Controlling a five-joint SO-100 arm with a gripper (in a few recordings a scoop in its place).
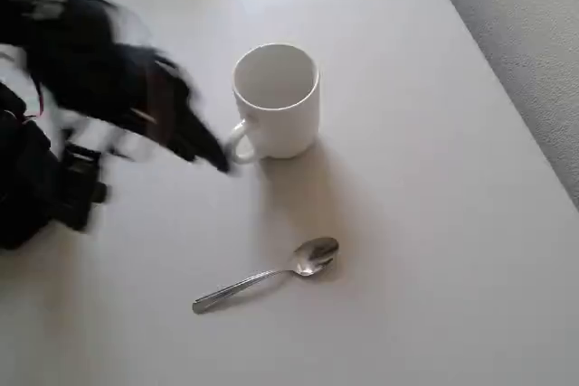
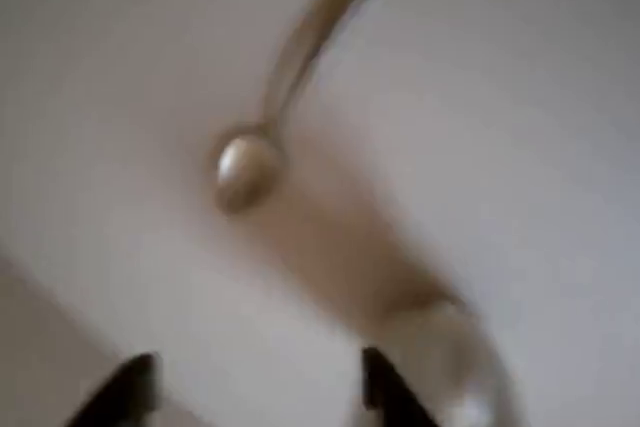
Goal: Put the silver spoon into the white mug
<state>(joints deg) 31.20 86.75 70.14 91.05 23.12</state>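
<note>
Spoon flat on table near unmarked upright mug; end effector spread wide, empty.

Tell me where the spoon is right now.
In the overhead view the spoon lies flat on the table, below the mug and apart from it, bowl to the right, handle pointing lower left.

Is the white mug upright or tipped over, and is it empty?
Upright and empty: the white mug stands on its base, its round opening facing up, bare white inside; the silver spoon lies on the table.
</note>
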